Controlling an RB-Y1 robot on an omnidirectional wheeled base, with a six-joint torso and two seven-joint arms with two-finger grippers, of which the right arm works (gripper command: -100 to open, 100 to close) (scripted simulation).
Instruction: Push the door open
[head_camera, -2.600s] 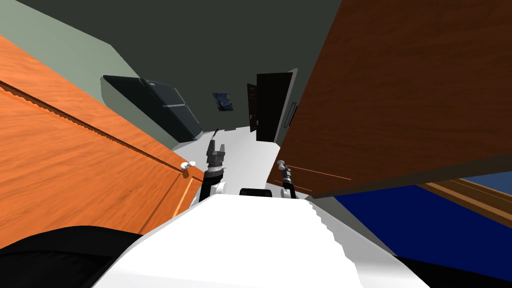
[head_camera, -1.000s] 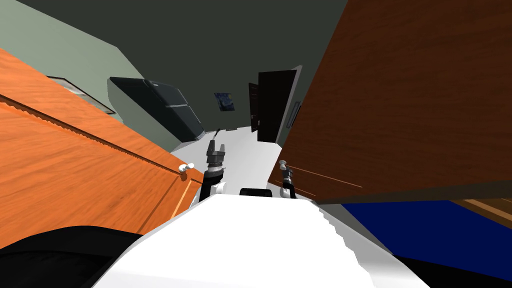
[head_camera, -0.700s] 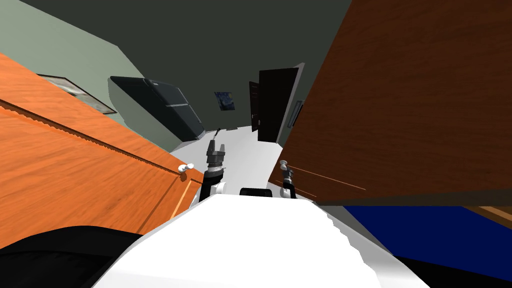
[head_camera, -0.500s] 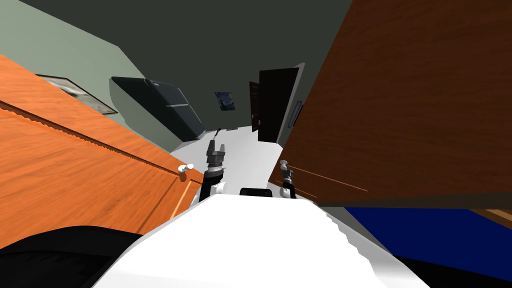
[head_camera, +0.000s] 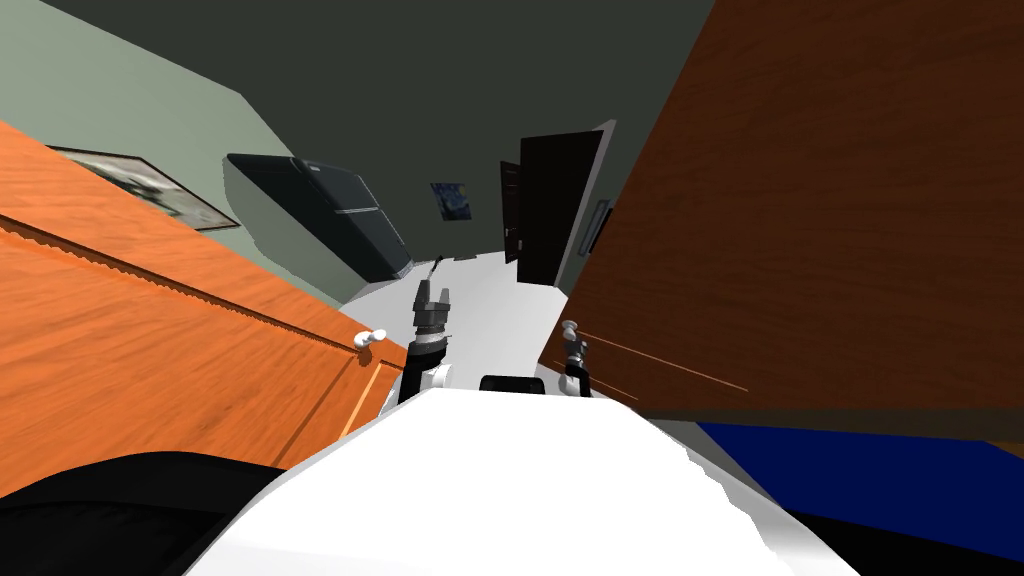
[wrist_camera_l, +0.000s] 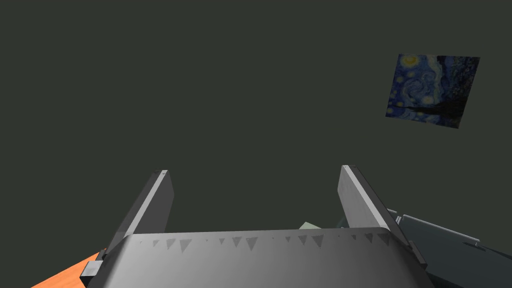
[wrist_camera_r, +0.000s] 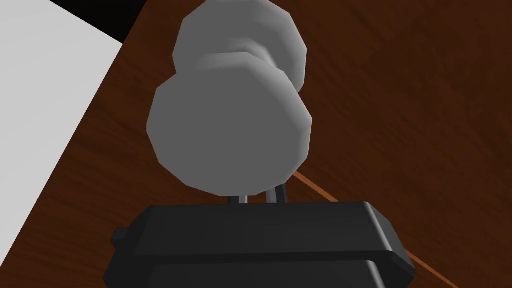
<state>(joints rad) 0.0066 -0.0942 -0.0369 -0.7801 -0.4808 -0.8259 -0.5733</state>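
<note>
A dark brown door (head_camera: 800, 200) stands at my right, swung away, with a grey knob (head_camera: 567, 327) near its free edge. My right gripper (head_camera: 573, 350) sits right below that knob. In the right wrist view the knob (wrist_camera_r: 230, 130) looms just ahead of the right gripper (wrist_camera_r: 257, 196), whose fingers stand close together, mostly hidden behind it, against the brown door (wrist_camera_r: 400, 100). My left gripper (head_camera: 432, 290) points forward into the gap between the doors, and the left gripper (wrist_camera_l: 255, 172) is open and holds nothing.
An orange door (head_camera: 150, 350) with a white knob (head_camera: 372, 339) flanks my left. Ahead lie white floor (head_camera: 490, 320), a dark appliance (head_camera: 330, 215), a blue painting (head_camera: 450, 200) and a far doorway (head_camera: 555, 205) that is a black area. A blue surface (head_camera: 850, 470) shows under the brown door.
The brown door has swung further away to the right, covering more of the blue surface. My view has shifted a little, so a framed picture on the left wall now shows. Both arms keep their pose.
</note>
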